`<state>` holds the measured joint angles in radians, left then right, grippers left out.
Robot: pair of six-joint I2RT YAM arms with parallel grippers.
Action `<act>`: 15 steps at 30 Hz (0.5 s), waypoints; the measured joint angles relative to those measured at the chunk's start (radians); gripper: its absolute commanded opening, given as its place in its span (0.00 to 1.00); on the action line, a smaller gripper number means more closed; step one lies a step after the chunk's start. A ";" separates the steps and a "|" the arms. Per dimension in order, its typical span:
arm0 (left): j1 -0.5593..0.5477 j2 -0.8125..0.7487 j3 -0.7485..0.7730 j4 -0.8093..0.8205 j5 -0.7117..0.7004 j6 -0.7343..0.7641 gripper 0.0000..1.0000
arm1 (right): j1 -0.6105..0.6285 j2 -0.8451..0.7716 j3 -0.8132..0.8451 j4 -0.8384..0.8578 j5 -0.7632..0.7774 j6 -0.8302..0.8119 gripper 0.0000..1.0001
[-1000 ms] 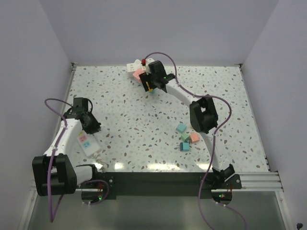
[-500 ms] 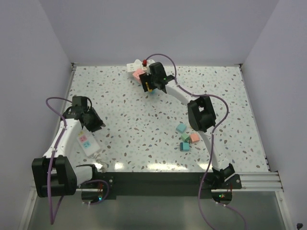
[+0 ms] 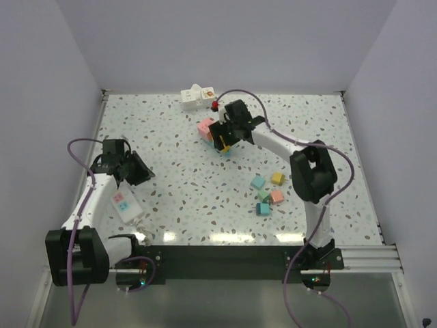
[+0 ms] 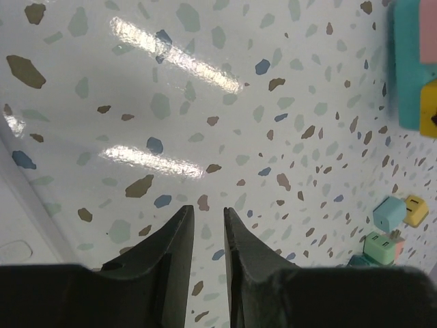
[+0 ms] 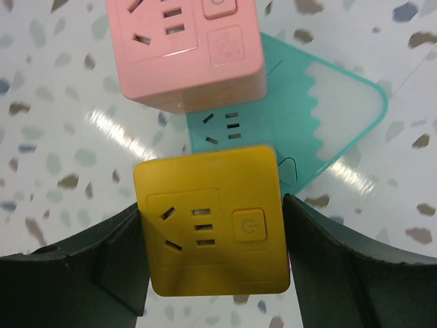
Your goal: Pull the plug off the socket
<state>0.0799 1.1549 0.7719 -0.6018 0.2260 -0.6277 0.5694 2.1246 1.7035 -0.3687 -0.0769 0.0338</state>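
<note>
Right gripper pinches the yellow plug across its 2 flanks, with 1 finger pressed flat against each side. Just beyond it lies the teal socket block, with a pink plug seated on its far end. The yellow plug overlaps the block's near part, and I cannot tell whether its prongs are free of the slots. In the top view this group sits in the far half of the worktop, about midway between the left and right edges and short of a white power strip at the far edge. The grip looks made, so the step in hand is the pull itself. The next move calls for a straight draw along the prongs, away from the block's face and without twisting. Nothing pins the teal block, so it may ride along. The left gripper hangs near the left edge, its fingers nearly together with a slim gap and nothing between them, too far away to brace the block. A cluster of 5 loose plugs lies right of centre, nearer the near edge, and looks a likely drop spot.
</note>
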 measured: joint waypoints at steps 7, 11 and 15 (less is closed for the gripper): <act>-0.032 0.040 -0.047 0.080 0.039 0.003 0.26 | 0.135 -0.341 -0.426 -0.066 -0.129 -0.145 0.18; -0.045 0.099 -0.047 0.116 0.045 0.005 0.25 | 0.269 -0.480 -0.639 -0.024 -0.164 -0.209 0.26; -0.078 0.136 -0.045 0.145 0.050 0.011 0.25 | 0.339 -0.589 -0.755 -0.007 -0.170 -0.227 0.46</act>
<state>0.0021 1.2911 0.7269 -0.4568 0.2760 -0.6170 0.9085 1.5360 0.9482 -0.3756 -0.2470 -0.1928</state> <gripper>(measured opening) 0.253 0.690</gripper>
